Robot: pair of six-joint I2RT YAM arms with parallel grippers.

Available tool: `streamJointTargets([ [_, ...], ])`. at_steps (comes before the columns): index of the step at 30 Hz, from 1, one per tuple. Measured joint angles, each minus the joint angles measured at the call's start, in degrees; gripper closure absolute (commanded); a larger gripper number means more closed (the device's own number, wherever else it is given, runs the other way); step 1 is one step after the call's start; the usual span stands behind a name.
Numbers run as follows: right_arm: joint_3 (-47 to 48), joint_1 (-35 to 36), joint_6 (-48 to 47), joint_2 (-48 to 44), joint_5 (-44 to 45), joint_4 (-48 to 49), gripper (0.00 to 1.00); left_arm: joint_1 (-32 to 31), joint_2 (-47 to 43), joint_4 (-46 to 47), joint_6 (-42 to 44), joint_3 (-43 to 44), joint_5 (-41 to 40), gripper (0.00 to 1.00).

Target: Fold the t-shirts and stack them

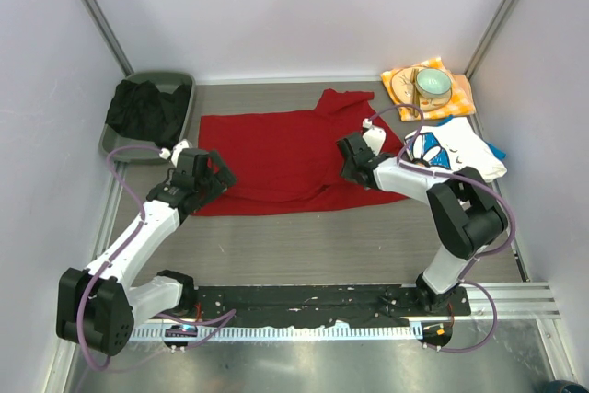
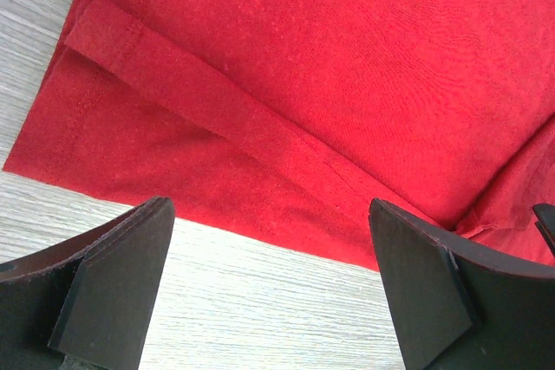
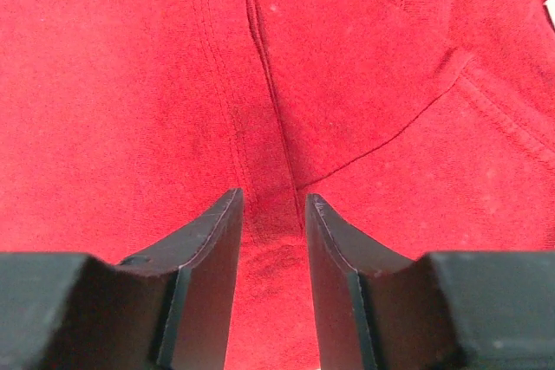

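The red t-shirt (image 1: 285, 158) lies spread flat across the middle of the table, sleeves to the right. My left gripper (image 1: 213, 177) is open at its near-left corner; in the left wrist view the gripper (image 2: 269, 214) straddles the hem of the shirt (image 2: 303, 58), with bare table between the fingers. My right gripper (image 1: 352, 161) rests on the shirt's right part; in the right wrist view the gripper (image 3: 273, 201) is nearly closed, closing over a ridge of the red cloth (image 3: 130, 84) along a seam. The white printed t-shirt (image 1: 451, 149) lies crumpled at the right, with blue cloth under it.
A grey bin (image 1: 184, 80) holding black cloth stands at the back left. An orange-yellow cloth (image 1: 460, 98) with a bowl (image 1: 433, 85) lies at the back right. White walls enclose the table on three sides.
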Motion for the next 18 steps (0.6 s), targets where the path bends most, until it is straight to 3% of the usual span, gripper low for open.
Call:
streamJointTargets([
  [11, 0.0, -0.1, 0.6, 2.3, -1.6, 1.1, 0.65, 0.0, 0.1, 0.0, 0.0, 0.0, 0.0, 0.0],
  [18, 0.0, -0.2, 1.0, 2.3, -1.8, 1.3, 0.99, 0.0, 0.3, 0.0, 0.0, 0.0, 0.0, 0.0],
])
